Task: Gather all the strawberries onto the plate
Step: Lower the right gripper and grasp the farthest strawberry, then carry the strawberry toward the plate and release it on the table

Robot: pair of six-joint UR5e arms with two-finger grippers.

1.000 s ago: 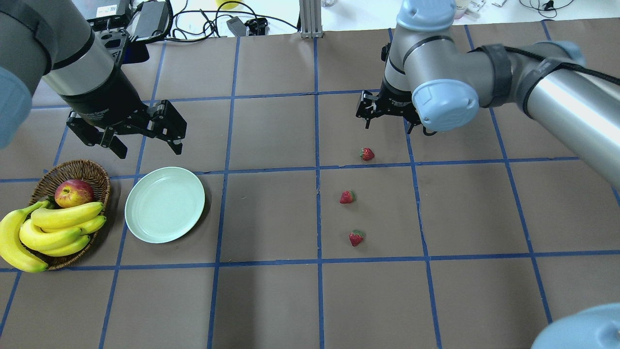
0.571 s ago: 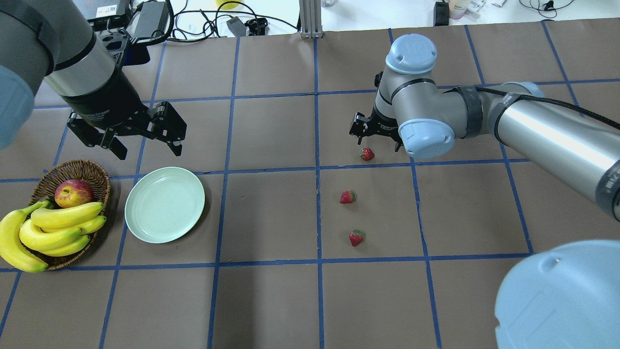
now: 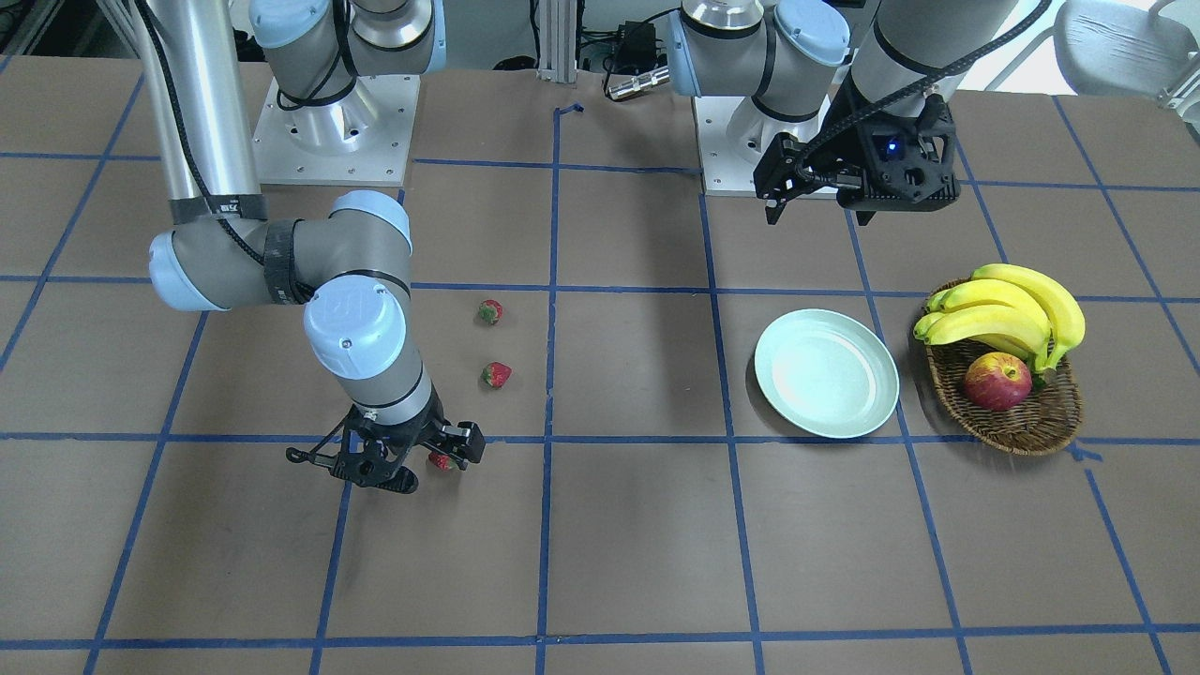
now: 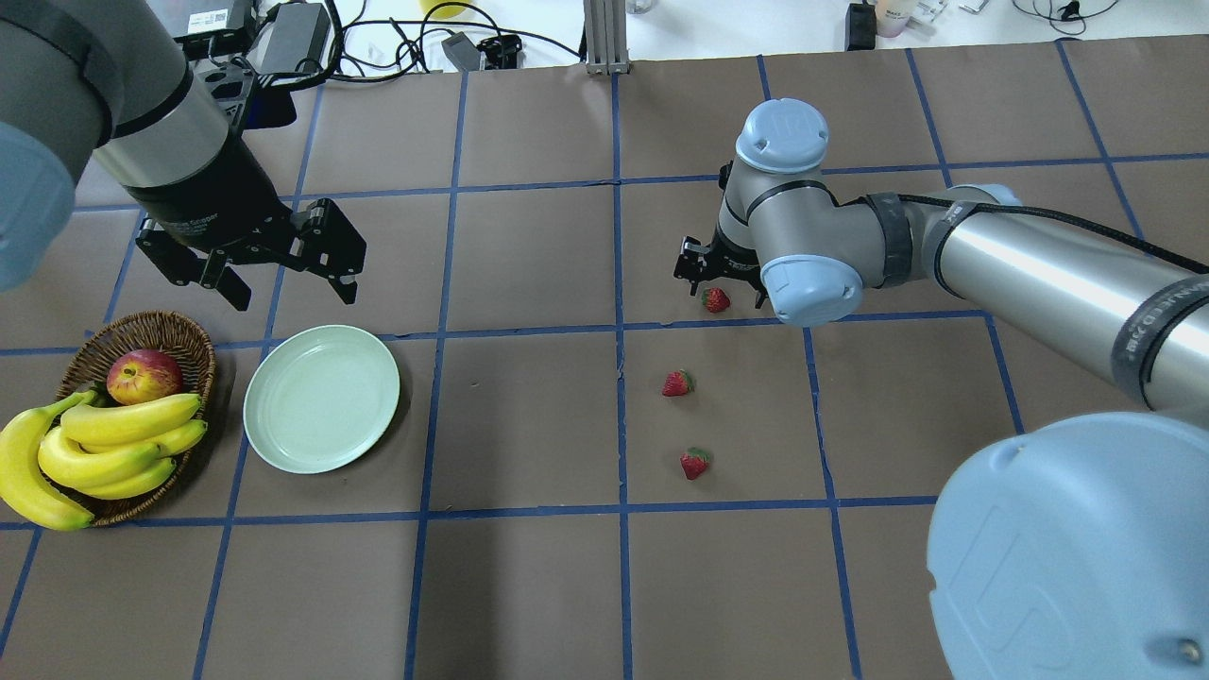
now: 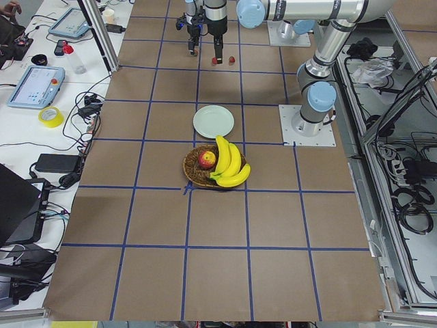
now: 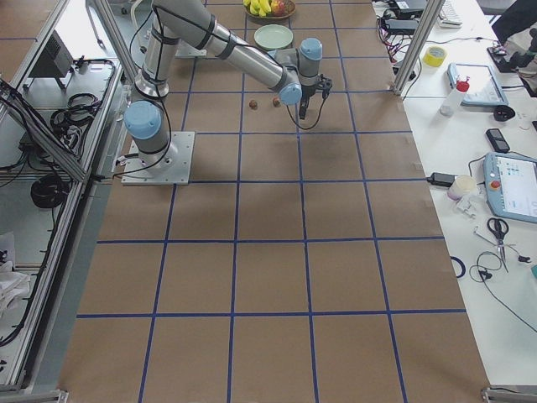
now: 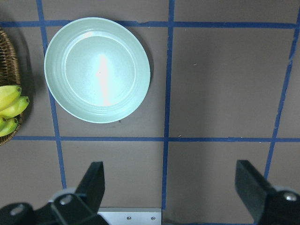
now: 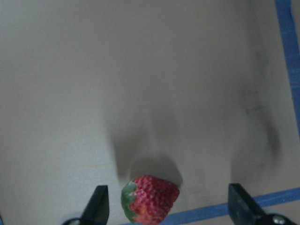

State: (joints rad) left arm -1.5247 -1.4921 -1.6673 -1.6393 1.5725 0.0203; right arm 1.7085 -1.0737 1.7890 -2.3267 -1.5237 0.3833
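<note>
SITE: robotics lab | SHOWN BY: two arms (image 3: 202,112) bolted to table (image 4: 529,586) | blue tape grid (image 4: 519,514) | aluminium frame (image 5: 97,34) | cable bundles (image 5: 410,198) | control tablets (image 5: 34,85)

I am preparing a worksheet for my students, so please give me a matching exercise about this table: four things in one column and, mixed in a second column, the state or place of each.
Column 1
1. plate
2. apple
3. right gripper
4. left gripper

Column 2
A. in the wicker basket
B. open, a strawberry between its fingers
C. empty
D. open, nothing between its fingers

Pairs: 1-C; 2-A; 3-B; 4-D
</note>
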